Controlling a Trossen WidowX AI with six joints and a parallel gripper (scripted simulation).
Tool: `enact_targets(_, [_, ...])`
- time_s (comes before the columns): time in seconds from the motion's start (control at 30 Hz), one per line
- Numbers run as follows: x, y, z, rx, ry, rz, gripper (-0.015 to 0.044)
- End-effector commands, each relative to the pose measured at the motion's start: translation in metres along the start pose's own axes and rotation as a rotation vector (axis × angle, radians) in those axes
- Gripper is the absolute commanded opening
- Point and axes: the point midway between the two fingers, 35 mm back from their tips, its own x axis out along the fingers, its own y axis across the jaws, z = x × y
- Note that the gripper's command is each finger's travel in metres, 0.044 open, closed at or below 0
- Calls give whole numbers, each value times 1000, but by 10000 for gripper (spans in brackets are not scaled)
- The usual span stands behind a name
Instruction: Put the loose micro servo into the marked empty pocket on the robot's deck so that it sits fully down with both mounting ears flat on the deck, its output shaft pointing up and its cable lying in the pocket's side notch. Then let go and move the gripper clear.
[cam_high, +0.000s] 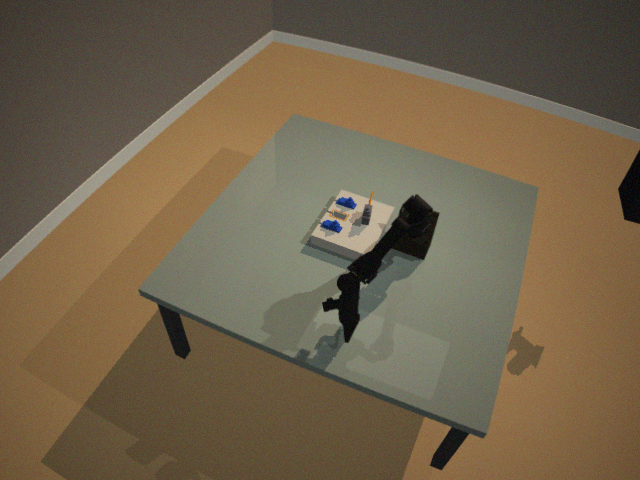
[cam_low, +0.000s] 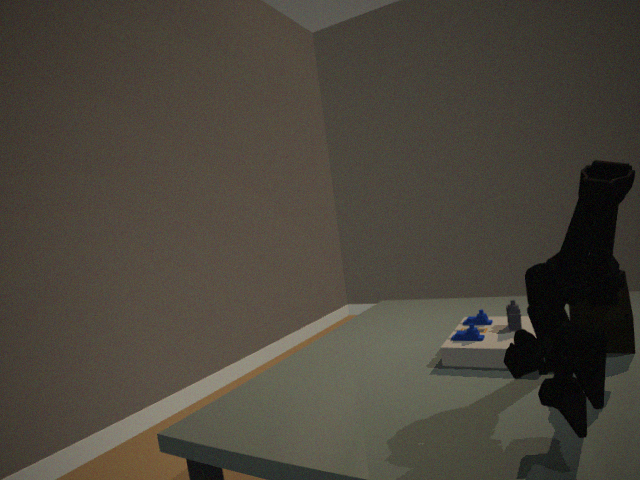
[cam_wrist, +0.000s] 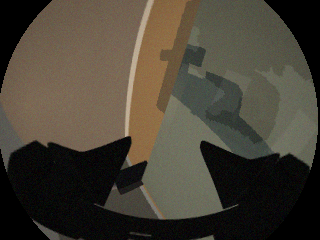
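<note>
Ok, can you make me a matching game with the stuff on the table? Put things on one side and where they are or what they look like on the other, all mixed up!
Things:
1. blue servos
2. grey loose servo
3. gripper
4. marked pocket

Descriptions:
A. standing upright on the white deck, orange cable sticking up
B. open and holding nothing, out over the table, off the deck
C. two of them, already sitting in the deck
D. outlined in orange, between the two blue ones, nothing seated in it

Pairs: 1-C, 2-A, 3-B, 4-D
</note>
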Motion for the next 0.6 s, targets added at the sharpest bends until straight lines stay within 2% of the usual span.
enact_targets(0.0, [-9, -19, 18, 13, -52, -55, 440])
enact_targets(0.33, [-32, -58, 52, 35, -142, -177, 440])
enact_targets(0.57, [-73, -112, 92, 87, -258, -350, 440])
